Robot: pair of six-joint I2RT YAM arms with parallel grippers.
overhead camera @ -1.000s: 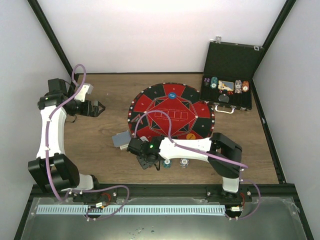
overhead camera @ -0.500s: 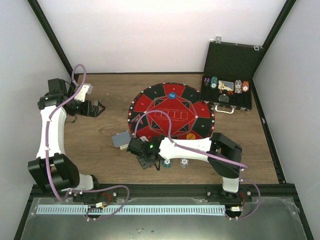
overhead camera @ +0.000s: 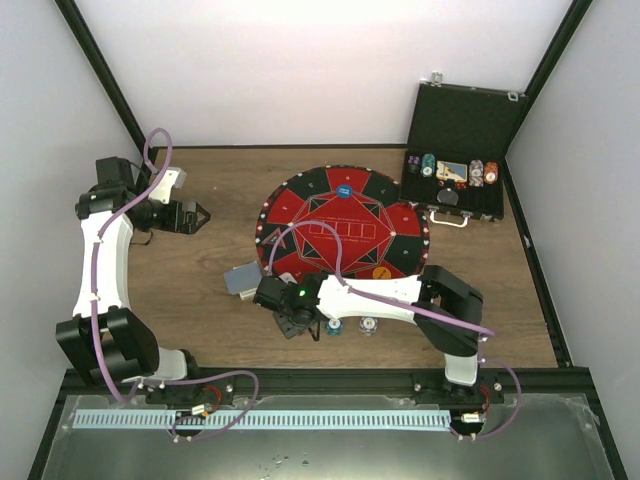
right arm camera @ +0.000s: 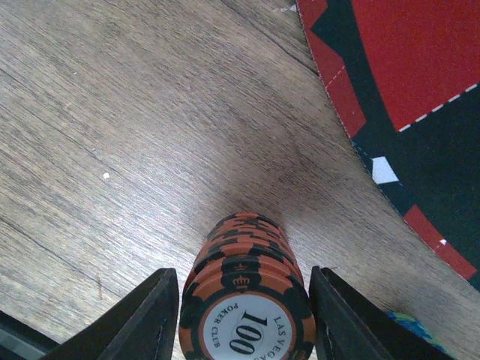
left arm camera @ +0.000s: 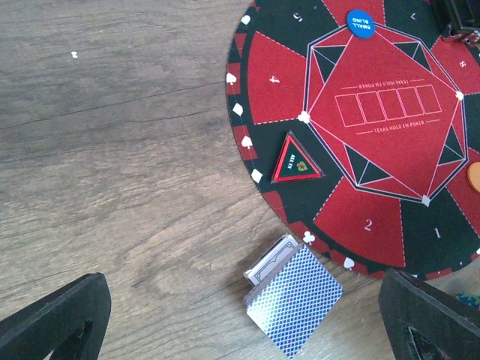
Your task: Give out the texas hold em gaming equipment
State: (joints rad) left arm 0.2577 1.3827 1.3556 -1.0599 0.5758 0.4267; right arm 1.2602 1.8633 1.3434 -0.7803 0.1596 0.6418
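Orange chip stack (right arm camera: 244, 259), upright on the wooden table (right arm camera: 105, 112) just beside the mat (right arm camera: 420, 60) edge, clamped in the right gripper (right arm camera: 241, 296). Left gripper (overhead camera: 203, 215) spread wide, empty, well apart. Hazard: an uneven release or skewed lift may topple the stack and scatter chips

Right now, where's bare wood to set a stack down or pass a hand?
Free: tabletop between left pincer and mat, down to the card deck; also the front-right corner past the right arm. Crowded: mat's near edge, right pincer gripping orange chip stack, blue-green chips, pale chips.
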